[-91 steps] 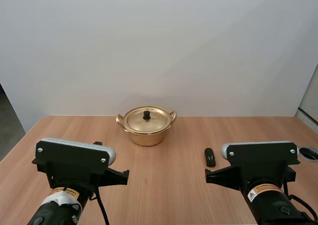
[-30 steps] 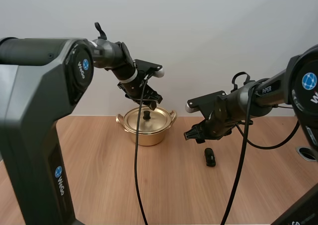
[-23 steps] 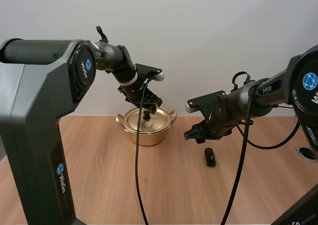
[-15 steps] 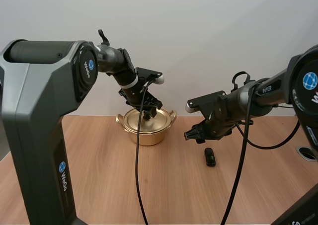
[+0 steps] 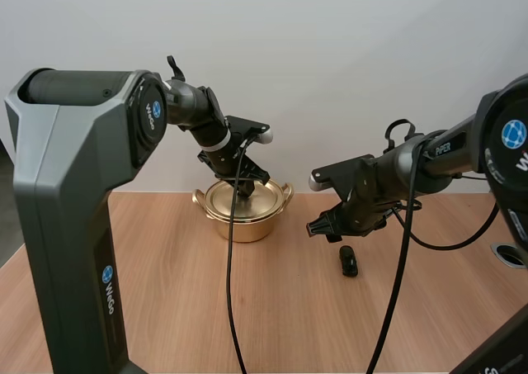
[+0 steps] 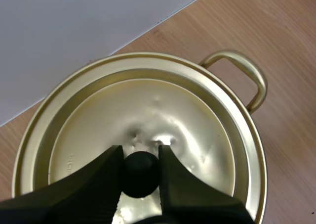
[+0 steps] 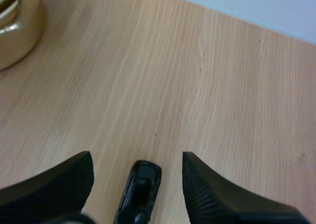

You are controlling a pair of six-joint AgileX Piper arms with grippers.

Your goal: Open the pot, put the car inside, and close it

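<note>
A gold pot (image 5: 243, 219) with two handles stands at the back of the table, its lid (image 6: 148, 115) on. My left gripper (image 5: 245, 189) has come down over the lid, and its fingers (image 6: 101, 177) pinch the lid's black knob (image 6: 140, 174) from both sides. A small black car (image 5: 349, 261) lies on the table to the right of the pot. My right gripper (image 5: 327, 229) hangs just above the car, a little to its left. Its fingers (image 7: 59, 179) stand wide apart, with the car (image 7: 139, 189) below and between them. The pot's side (image 7: 17, 31) shows beyond them.
The wooden table (image 5: 165, 308) stretches wide in front of the pot and the car. A round metal-rimmed hole (image 5: 513, 256) sits at the table's right edge. A white wall rises right behind the pot.
My left gripper has sunk from above the lid onto the knob and its fingers have come together on it. The right arm has come down over the car.
</note>
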